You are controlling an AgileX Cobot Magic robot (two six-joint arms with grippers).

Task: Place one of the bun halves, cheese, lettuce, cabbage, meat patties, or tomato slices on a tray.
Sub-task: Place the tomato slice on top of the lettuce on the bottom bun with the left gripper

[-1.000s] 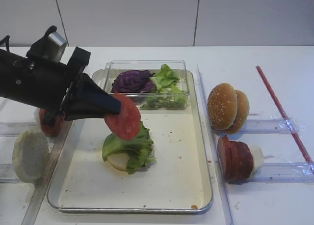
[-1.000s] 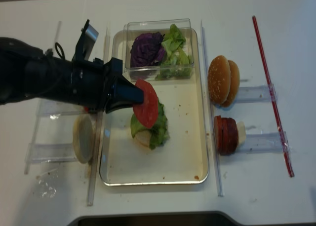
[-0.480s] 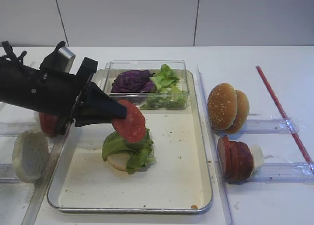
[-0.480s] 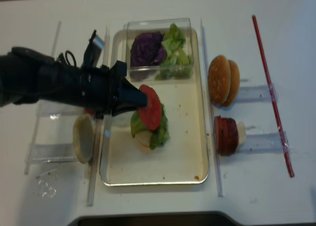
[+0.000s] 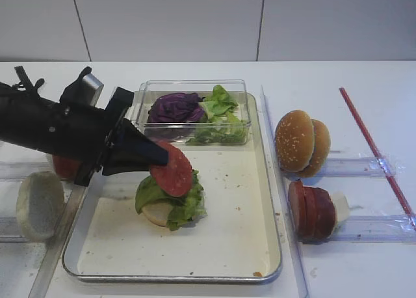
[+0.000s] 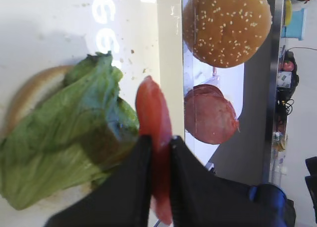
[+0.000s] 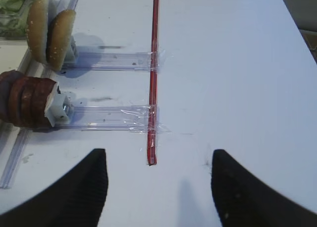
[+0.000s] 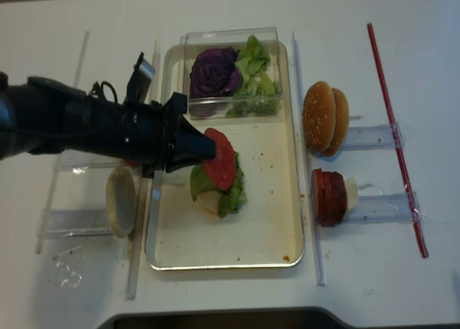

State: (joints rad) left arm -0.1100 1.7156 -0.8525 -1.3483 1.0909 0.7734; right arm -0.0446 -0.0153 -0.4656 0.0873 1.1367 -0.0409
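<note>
My left gripper point(image 5: 160, 159) point(image 8: 206, 150) point(image 6: 158, 140) is shut on a bright-red tomato slice point(image 5: 173, 172) point(image 8: 221, 161) point(image 6: 152, 113), held on edge and tilted. The slice hangs just over a green lettuce leaf point(image 5: 153, 191) point(image 6: 59, 138) that lies on a pale bun half point(image 5: 156, 215) in the metal tray point(image 5: 237, 220) point(image 8: 267, 218). Whether the slice touches the lettuce I cannot tell. My right gripper point(image 7: 158, 155) is open over bare table, off to the right of the meat patties point(image 7: 25, 105).
A clear box at the tray's back holds purple cabbage point(image 5: 175, 107) and lettuce point(image 5: 218, 103). Right of the tray, sesame bun halves point(image 5: 299, 142) and meat patties point(image 5: 312, 210) stand on racks, with a red strip point(image 5: 374, 148) beyond. A pale bun half point(image 5: 39, 203) and tomato slices point(image 5: 65, 166) stand at the left.
The left gripper has come down and slightly right with the tomato slice, from above the lettuce to right at it. The right gripper's view has no earlier frame.
</note>
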